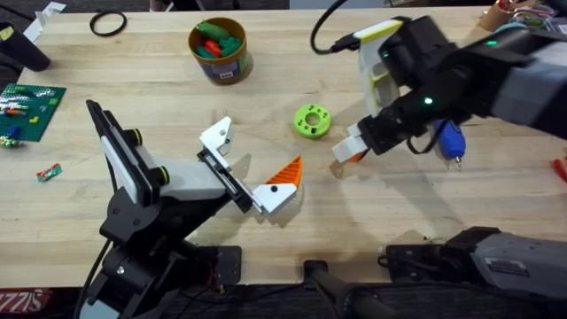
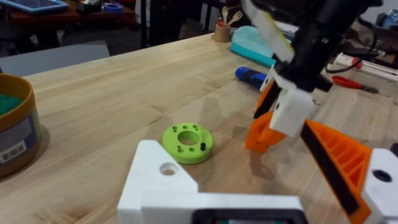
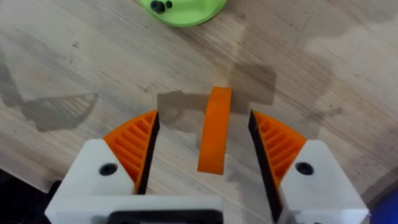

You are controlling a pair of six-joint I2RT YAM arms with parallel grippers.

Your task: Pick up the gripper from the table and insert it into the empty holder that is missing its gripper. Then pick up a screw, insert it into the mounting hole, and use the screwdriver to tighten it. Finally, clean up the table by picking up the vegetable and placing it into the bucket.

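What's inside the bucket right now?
The bucket at the far side of the table holds green and red toy vegetables, piled near the rim. Anything under them, and the bucket's bottom, is covered.
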